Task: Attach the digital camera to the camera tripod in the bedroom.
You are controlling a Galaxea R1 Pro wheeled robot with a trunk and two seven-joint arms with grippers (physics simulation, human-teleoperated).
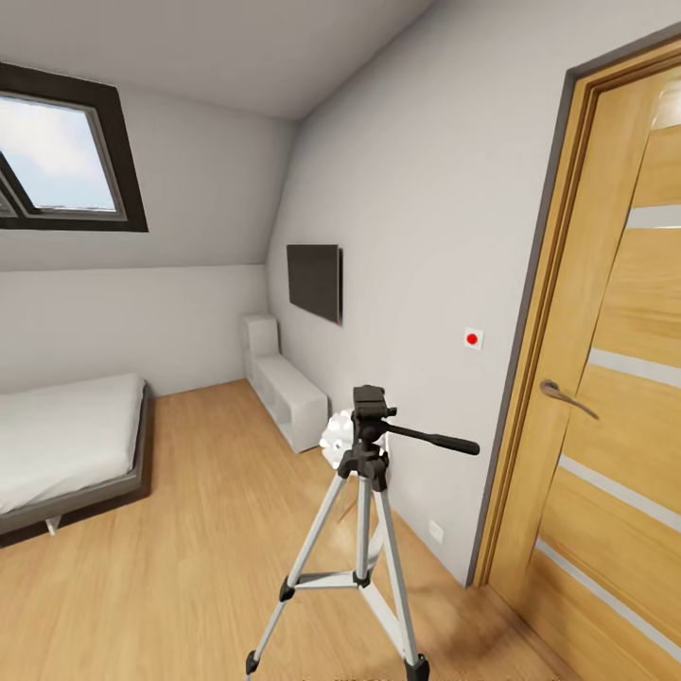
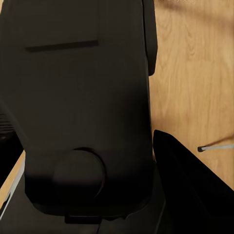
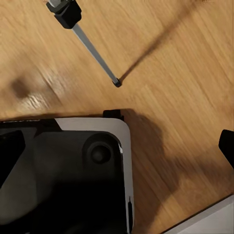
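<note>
The camera tripod (image 1: 362, 530) stands upright on the light wood floor (image 1: 189, 567) of the bedroom, near the wooden door (image 1: 615, 378), its black head level and its pan handle (image 1: 430, 439) pointing toward the door. A grey bed (image 1: 71, 454) lies by the far wall under a skylight (image 1: 61, 151). The right wrist view shows one tripod leg (image 3: 92, 48) on the floor. Whether either gripper is open or closed cannot be told.

Wooden door (image 1: 615, 378) at far right, metal handle (image 1: 567, 395) on it. White wall switch with red dot (image 1: 473, 338) just beside door frame. Dark wall panel (image 1: 314, 281) farther from door; low white shelf unit (image 1: 284, 388) below panel.
</note>
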